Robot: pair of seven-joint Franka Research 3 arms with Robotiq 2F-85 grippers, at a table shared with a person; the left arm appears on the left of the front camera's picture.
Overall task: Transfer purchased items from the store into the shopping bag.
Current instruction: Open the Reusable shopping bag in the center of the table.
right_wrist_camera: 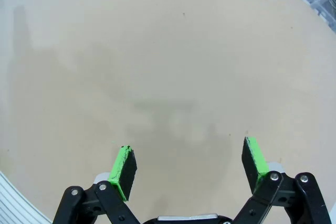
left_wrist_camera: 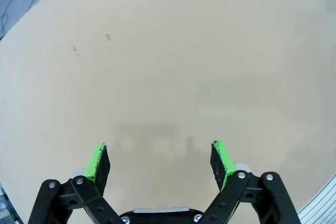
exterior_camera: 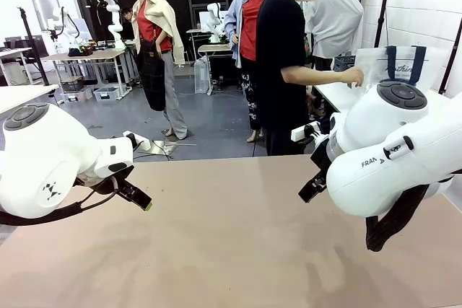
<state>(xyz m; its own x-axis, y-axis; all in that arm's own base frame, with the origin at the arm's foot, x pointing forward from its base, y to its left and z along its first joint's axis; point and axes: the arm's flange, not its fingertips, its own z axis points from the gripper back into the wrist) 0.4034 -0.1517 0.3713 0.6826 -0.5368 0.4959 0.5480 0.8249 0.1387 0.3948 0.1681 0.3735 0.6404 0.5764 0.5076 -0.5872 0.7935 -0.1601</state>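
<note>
Over at the far right, the shopping bag [exterior_camera: 401, 68] stands upright on a white side table [exterior_camera: 338, 96], with translucent whitish sides and navy strap handles up at the top. Its lower part is hidden behind the right arm [exterior_camera: 404, 153]. What is inside it, I cannot tell from here. The person [exterior_camera: 280, 55] in the black T-shirt stands at the far edge of the table [exterior_camera: 231, 250], turned toward the bag, one hand [exterior_camera: 353, 76] stretched out to the bag's left edge, touching it or very nearly. Just behind that forearm sits a dark grey basket [exterior_camera: 344, 62], its contents too small to make out.

Now the arms. The left arm [exterior_camera: 50, 160] comes in low from the left, and the left gripper [exterior_camera: 141, 200] angles down and inward over the tan surface. In the wrist view its green pads [left_wrist_camera: 97, 163] are spread wide with bare table between them, so the jaws are open and hold nothing. A couple of small specks [left_wrist_camera: 107, 36] mark the surface farther out. The right arm bulks in from the right, and the right gripper [exterior_camera: 311, 190] tilts down toward the middle. Its pads [right_wrist_camera: 125, 174] stand just as far apart over plain tabletop, gaping and empty, with only the arm's shadow beneath
</note>
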